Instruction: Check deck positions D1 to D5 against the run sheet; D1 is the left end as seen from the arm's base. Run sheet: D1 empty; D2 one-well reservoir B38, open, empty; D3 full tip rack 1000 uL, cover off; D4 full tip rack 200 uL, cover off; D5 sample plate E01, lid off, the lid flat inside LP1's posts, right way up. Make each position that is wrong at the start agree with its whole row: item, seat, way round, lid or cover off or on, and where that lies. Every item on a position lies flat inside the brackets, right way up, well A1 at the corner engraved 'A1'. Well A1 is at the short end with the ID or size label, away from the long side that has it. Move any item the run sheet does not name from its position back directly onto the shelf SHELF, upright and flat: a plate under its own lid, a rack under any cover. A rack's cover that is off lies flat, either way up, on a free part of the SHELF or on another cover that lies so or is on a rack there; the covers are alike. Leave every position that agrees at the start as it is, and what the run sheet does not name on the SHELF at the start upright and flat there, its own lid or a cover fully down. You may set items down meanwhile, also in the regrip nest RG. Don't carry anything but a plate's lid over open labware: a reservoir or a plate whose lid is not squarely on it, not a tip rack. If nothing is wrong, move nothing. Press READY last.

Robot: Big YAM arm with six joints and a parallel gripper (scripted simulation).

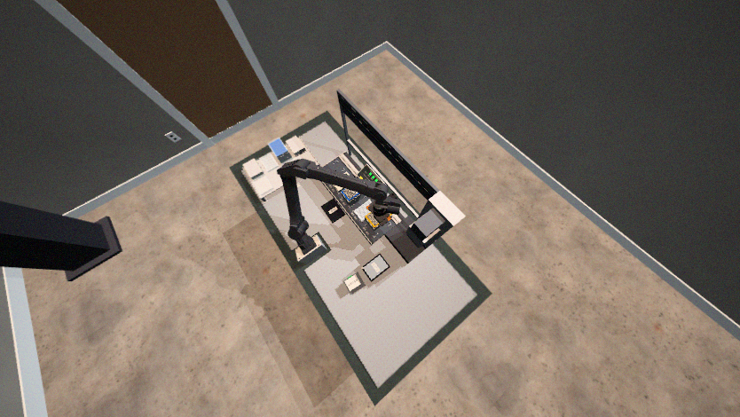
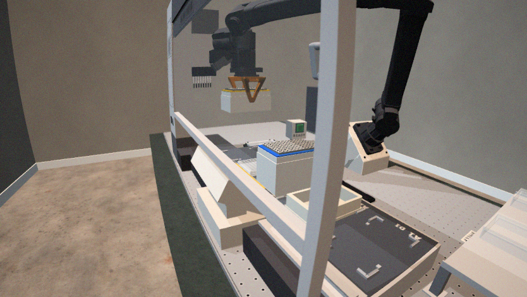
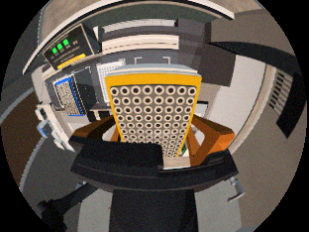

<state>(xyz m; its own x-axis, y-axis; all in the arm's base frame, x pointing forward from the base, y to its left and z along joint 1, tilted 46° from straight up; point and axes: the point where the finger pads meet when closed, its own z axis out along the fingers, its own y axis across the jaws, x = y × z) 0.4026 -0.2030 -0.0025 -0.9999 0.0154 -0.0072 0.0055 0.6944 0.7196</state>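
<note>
My gripper [image 2: 246, 88] is shut on a yellow-trimmed tip rack [image 2: 245, 100] with no cover, and holds it level, high above the far part of the deck. The wrist view shows the rack's grid of tips [image 3: 154, 116] between my orange fingers. In the top view the rack [image 1: 373, 217] hangs over the deck's right part. A blue-trimmed tip rack [image 2: 285, 165] stands uncovered on the deck, and an open, empty reservoir [image 2: 322, 201] sits next to it. Position D1 [image 2: 383, 239] holds nothing. A clear plate [image 2: 248, 165] lies beyond the blue rack, partly hidden.
A white frame post [image 2: 324, 147] and rail [image 2: 236, 173] cross the exterior view in front of the deck. The READY button box [image 2: 296, 129] stands behind the deck. The shelf [image 1: 269, 165] holds several items, among them a clear cover [image 2: 512, 221]. A lid [image 1: 375, 267] lies right of the arm's base.
</note>
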